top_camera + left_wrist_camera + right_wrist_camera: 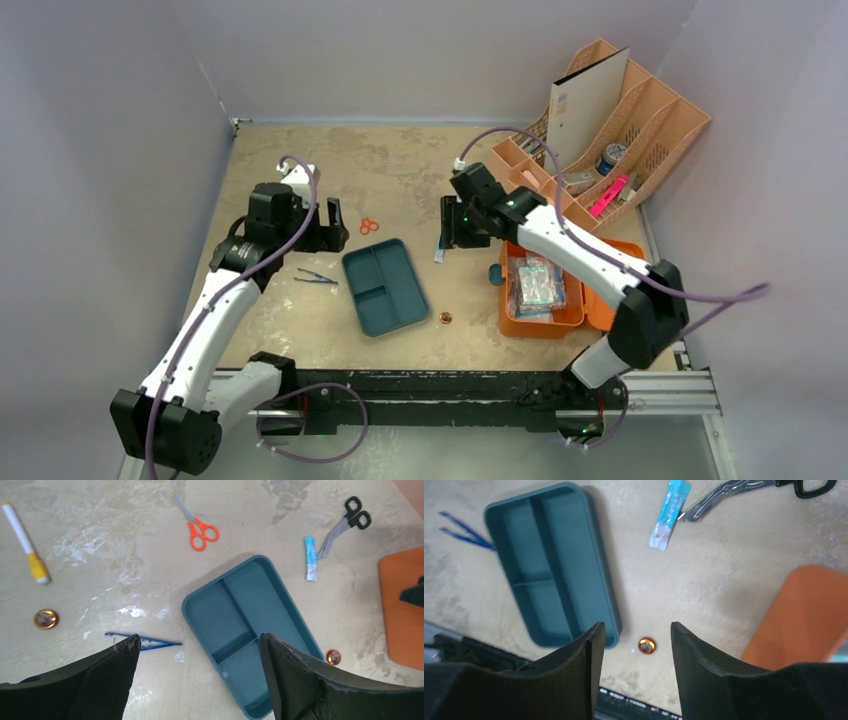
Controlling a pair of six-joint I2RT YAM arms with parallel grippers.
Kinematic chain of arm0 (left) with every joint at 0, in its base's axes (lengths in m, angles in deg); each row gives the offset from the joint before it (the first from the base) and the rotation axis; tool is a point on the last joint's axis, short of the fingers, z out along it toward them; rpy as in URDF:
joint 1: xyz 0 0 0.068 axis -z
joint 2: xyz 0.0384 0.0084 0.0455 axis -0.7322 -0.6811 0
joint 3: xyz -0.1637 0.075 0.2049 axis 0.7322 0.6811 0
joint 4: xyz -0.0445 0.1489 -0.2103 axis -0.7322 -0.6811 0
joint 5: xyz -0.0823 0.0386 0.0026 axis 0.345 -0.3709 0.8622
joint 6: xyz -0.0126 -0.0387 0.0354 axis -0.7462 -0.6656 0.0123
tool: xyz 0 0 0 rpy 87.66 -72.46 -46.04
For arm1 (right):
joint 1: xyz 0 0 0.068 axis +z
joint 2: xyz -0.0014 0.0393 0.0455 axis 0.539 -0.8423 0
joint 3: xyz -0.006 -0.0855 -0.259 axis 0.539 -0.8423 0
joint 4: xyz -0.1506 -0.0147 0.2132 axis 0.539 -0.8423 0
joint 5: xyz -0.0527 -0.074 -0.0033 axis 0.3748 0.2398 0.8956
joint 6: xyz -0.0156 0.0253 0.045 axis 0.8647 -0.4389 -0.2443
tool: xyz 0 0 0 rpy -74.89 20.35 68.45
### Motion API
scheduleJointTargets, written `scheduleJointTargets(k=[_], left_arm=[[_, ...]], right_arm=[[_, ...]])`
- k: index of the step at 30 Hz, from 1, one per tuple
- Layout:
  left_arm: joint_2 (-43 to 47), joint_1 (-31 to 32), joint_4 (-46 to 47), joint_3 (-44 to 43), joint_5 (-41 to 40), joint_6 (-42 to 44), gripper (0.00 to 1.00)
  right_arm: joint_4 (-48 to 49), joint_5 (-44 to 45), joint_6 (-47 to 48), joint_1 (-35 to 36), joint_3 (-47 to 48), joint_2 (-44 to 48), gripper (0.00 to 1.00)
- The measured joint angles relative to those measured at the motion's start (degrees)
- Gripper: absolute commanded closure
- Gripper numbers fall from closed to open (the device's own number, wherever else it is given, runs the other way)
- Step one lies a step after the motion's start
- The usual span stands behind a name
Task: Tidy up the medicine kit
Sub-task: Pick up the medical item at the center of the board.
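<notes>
Seen from above, a beige table with two robot arms reaching in from the near edge.

On the left, the left gripper (199,639) hangs over the table with its fingers spread wide and nothing between them. Its own camera shows a white marker (25,542) with a yellow end at the far left, and a small gold disc (46,619) nearer to the arm. Blue tweezers (315,276) lie just beside the left edge of a dark teal tray (385,286), which sits tilted near the middle of the table (its three compartments are bare). Orange scissors (369,226) lie beyond the tray.

Near the tray's right corner rests a small copper disc (446,319). A light blue sachet (669,515) lies beside black-handled scissors (744,487).

The right gripper (635,626) hovers above the table with a narrower gap between its fingers, holding nothing.

On the right, the medicine kit (575,318), an orange case, lies open near the table's front edge, under the right arm, with shiny packets (535,285) inside. Behind it, at the far right corner, stands a peach desk organizer (672,128).
</notes>
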State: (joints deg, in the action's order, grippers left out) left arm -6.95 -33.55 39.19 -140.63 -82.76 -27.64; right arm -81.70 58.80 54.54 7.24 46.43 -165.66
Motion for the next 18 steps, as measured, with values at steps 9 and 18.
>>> scheduleJointTargets(k=[9, 18], left_arm=[[5.55, 0.00, -1.55, 1.03, -5.66, 0.85, 0.13], [8.13, 0.00, -1.64, 1.25, -7.56, 0.85, 0.13]], right_arm=[[2.62, 7.21, -1.07, 1.73, 3.63, -15.28, 0.65], [4.33, 9.64, -2.34, 2.25, 6.88, -23.76, 0.65]])
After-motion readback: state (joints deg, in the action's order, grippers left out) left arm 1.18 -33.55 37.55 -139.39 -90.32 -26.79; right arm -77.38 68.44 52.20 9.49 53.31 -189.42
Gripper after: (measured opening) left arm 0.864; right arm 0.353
